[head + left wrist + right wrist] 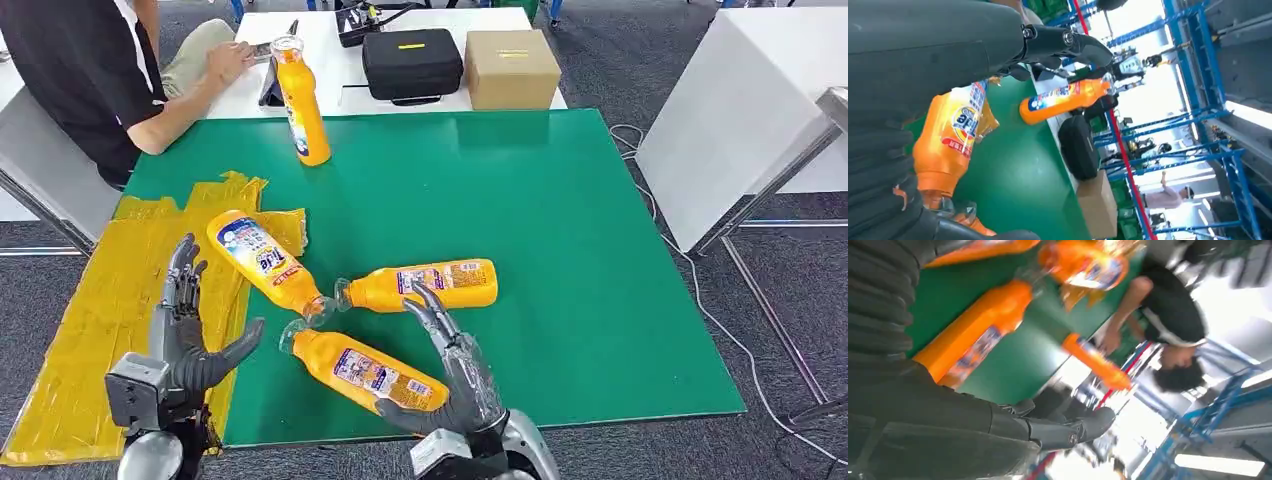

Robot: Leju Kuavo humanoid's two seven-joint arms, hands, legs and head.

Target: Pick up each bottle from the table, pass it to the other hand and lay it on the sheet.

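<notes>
Honestly, the nearest bottle [365,372] lies on the green table [560,250] just left of the right hand [455,370], neck pointing toward the left hand [190,335]. Both hands spread apart, holding nothing; right's closer.

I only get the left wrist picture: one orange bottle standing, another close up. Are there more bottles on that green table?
Observer: Yes. The head view shows two more lying near the robot: the nearest bottle and the middle bottle.
Operator: Is the other hand holding one of them?
Observer: It seems not. The right hand is beside the nearest bottle with its fingers spread and nothing gripped.
</notes>
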